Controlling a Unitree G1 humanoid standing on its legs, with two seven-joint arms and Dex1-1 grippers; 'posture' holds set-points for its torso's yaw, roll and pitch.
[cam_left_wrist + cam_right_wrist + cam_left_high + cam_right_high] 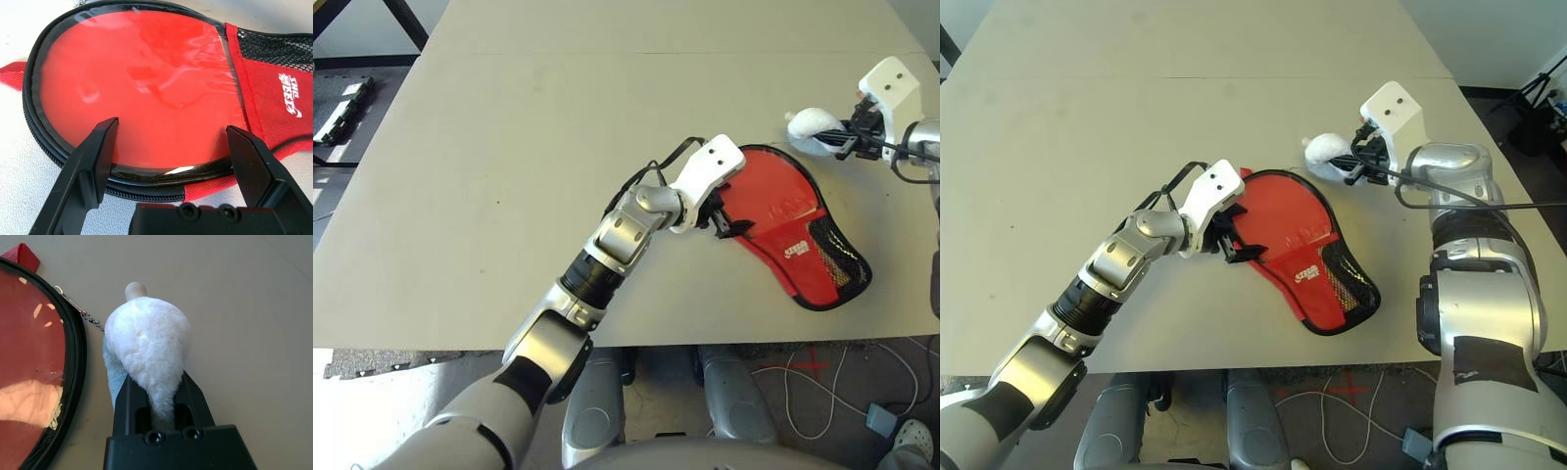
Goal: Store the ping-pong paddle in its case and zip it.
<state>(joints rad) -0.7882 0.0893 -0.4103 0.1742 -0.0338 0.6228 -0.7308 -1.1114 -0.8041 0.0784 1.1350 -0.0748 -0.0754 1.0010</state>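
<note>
The case (793, 240) lies flat on the tabletop (509, 147), a paddle-shaped red fabric pouch edged all round with a black zipper band, its round end glossy red and its narrow end bearing a white logo (289, 95) and a black mesh pocket (837, 257). In the left wrist view the zipper runs closed along the near rim, and whether the ping-pong paddle is inside cannot be told. The case sits toward the robot's right, its narrow end close to the near edge of the tabletop, while the round end points toward the middle. Broad bare surface stretches to the left and to the far side of it. A fine chain (80, 311) leads from the rim of the round end to the plush charm (146, 347), a pale fluffy thing just beyond the case on the right. The right gripper (1359, 162) is closed tight on the charm, its black fingers pinching the lower part of the plush. The left gripper (171, 147) has its fingers spread wide and holds nothing; its tips stand at the rim of the round end, both over the red face, above the zipper edge.
</note>
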